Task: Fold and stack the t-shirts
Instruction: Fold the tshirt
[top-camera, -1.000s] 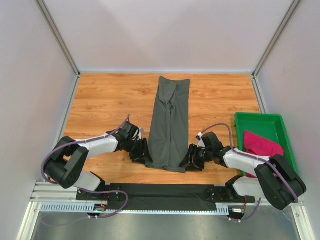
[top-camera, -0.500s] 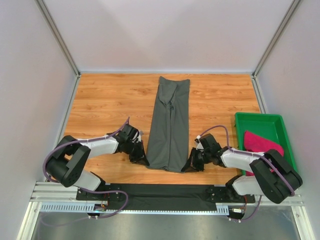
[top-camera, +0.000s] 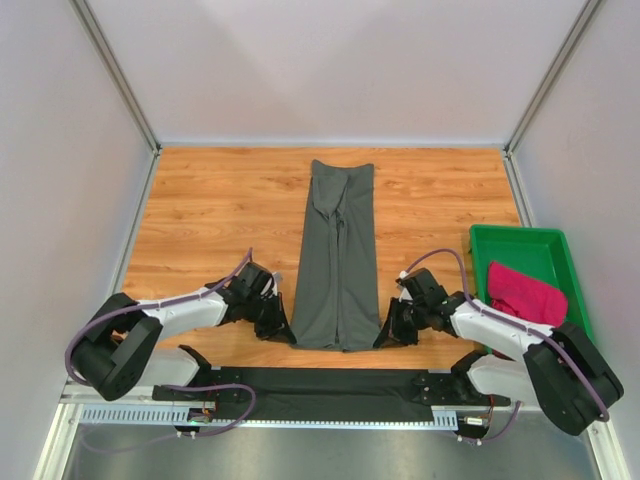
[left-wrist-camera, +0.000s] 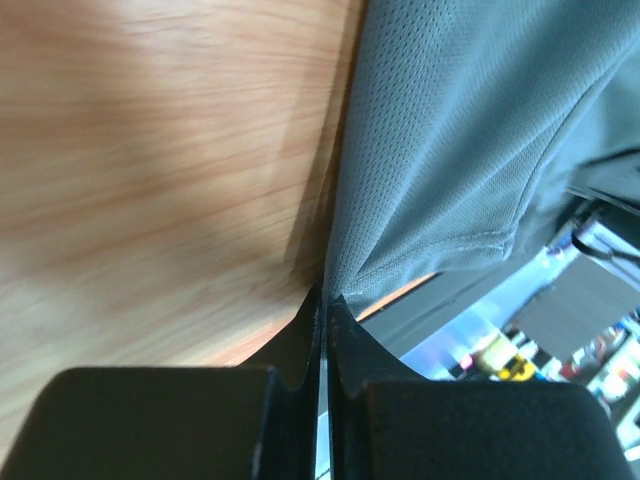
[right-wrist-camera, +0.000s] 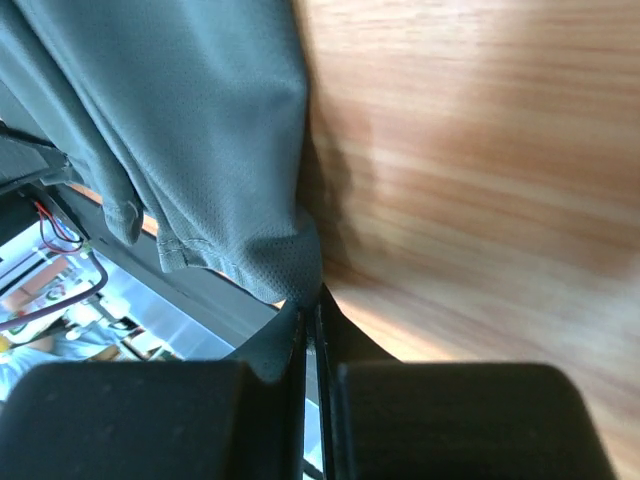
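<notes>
A dark charcoal grey t-shirt (top-camera: 338, 255) lies folded into a long narrow strip down the middle of the wooden table. My left gripper (top-camera: 283, 330) is shut on its near left corner, and the wrist view shows the grey cloth (left-wrist-camera: 450, 140) pinched at my gripper's (left-wrist-camera: 325, 298) tips. My right gripper (top-camera: 387, 335) is shut on the near right corner, with the hem (right-wrist-camera: 200, 150) running into my gripper's (right-wrist-camera: 310, 300) closed tips. A magenta-pink t-shirt (top-camera: 520, 290) sits bunched in the green tray.
The green plastic tray (top-camera: 520, 240) stands at the right edge of the table. Grey walls close in the table at the left, back and right. A black mounting rail (top-camera: 330, 385) runs along the near edge below the shirt's hem.
Both grippers have closed on the shirt's near corners and drawn it slightly toward the near edge. The shirt's far end has slid a little nearer too.
</notes>
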